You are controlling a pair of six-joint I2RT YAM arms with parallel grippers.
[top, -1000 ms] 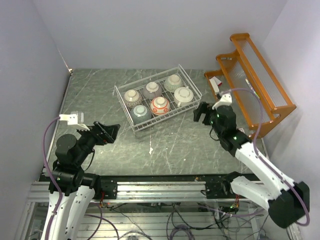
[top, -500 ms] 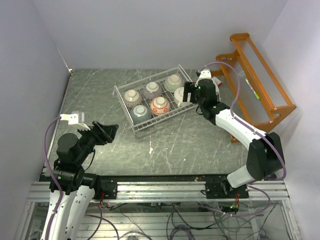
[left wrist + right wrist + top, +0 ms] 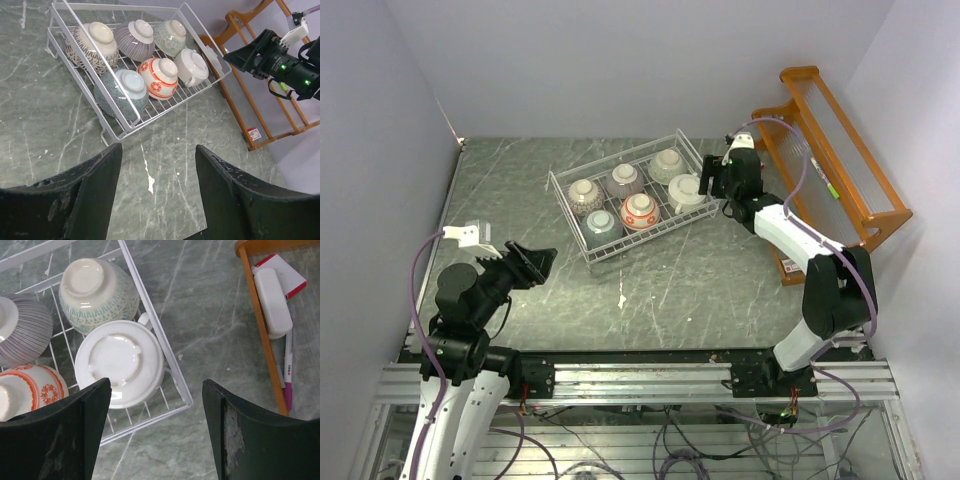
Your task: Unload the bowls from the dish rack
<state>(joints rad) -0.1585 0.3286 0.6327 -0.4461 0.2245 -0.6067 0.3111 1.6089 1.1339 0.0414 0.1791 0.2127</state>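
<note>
The right gripper (image 3: 156,387) hovers over the near right corner of the dish rack (image 3: 568,215) with its jaws spread wide. The cream bowl (image 3: 119,362) with the small handle lies upside down inside the rack, below the gap and slightly toward the left finger. The left gripper (image 3: 157,155), its jaws also spread, hangs over the table (image 3: 520,190), well apart from the rack, where all six bowls (image 3: 161,77) sit upside down.
</note>
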